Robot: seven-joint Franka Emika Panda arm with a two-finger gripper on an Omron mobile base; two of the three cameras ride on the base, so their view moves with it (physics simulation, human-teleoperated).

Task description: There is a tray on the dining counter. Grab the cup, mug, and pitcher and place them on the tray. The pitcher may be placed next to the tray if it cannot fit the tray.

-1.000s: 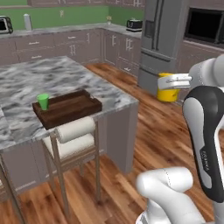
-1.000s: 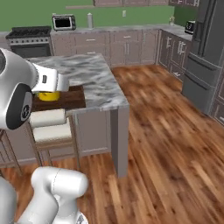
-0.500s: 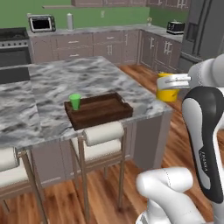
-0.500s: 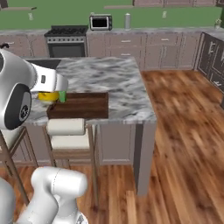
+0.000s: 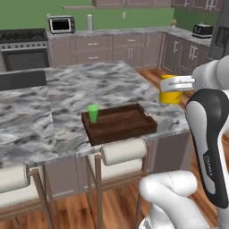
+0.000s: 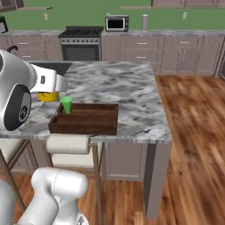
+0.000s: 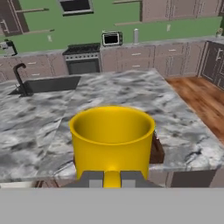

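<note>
The yellow mug is held in the claw, whose two fingers are closed tight on the handle at 6 o'clock in the hand view. In the left base view the mug is carried in the air at about 3 o'clock of the tray, beyond the edge of the marble table. The dark wooden tray is seen resting near the table's front edge, and the green cup is stood upright inside it, in the corner at about 9 o'clock. In the right base view the mug is glimpsed at 10 o'clock of the tray, just beside the cup.
</note>
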